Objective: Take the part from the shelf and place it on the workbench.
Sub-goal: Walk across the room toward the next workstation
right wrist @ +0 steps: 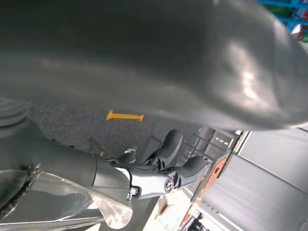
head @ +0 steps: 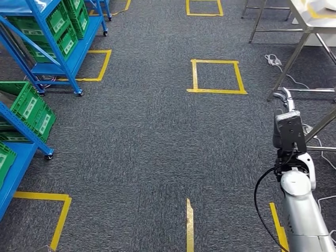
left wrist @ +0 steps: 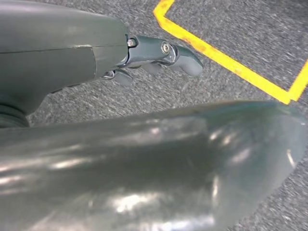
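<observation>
Blue shelves [head: 67, 63] holding green crates [head: 32, 109] stand along the left of the head view. The metal workbench [head: 307, 23] is at the far right. My right hand [head: 283, 100] is raised forward near the workbench legs. Close up, the right hand [right wrist: 160, 168] has its fingers loosely curled. A clear, glossy plastic sheet [right wrist: 72, 204] lies against its wrist side, and I cannot tell whether the hand grips it. My left hand [left wrist: 160, 54] hangs over the carpet with fingers stretched out, holding nothing. No part is plainly visible.
Grey carpet carries yellow tape squares [head: 216, 77] and a short yellow strip [head: 189, 226]. White cables [head: 274, 61] lie on the floor by the workbench legs. A second metal frame [head: 257, 16] stands at the back.
</observation>
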